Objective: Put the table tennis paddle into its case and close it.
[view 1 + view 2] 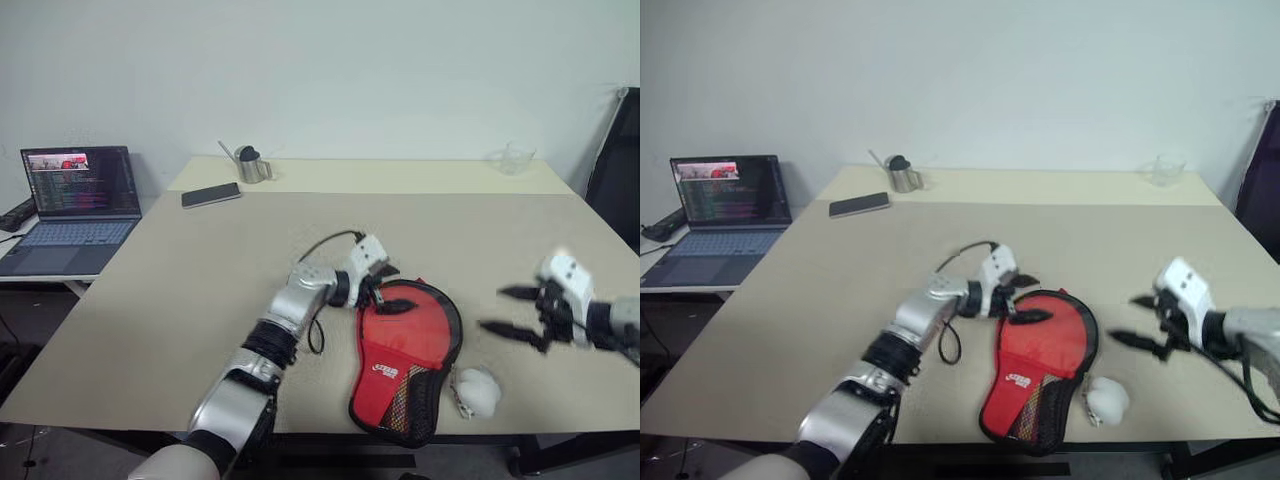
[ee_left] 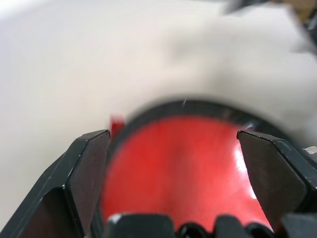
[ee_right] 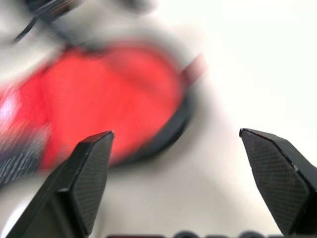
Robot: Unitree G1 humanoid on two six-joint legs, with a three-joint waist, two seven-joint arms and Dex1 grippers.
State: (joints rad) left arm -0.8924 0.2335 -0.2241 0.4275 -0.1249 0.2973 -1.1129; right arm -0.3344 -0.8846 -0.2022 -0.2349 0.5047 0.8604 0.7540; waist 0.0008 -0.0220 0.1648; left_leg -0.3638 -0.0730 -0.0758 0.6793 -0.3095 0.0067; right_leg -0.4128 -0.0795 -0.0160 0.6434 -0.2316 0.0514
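**Operator:** I see the tabletop (image 1: 200, 300) first, then the case (image 1: 405, 360) lying red side up near its front edge, its white charm (image 1: 478, 392) just beside it on my right.

**Observer:** And the paddle?

**Operator:** I can't see it; I judge it's inside the case, but can't confirm. Whether the zip is shut, I can't tell.

**Observer:** Claws?

**Operator:** My left claw (image 1: 385, 290) hangs over the case's round end, fingers spread, gripping nothing. My right claw (image 1: 518, 310) is released too, well apart to the right.

**Observer:** Next?

**Operator:** I'd check the zip; if it's open, steady the case and pull it closed.
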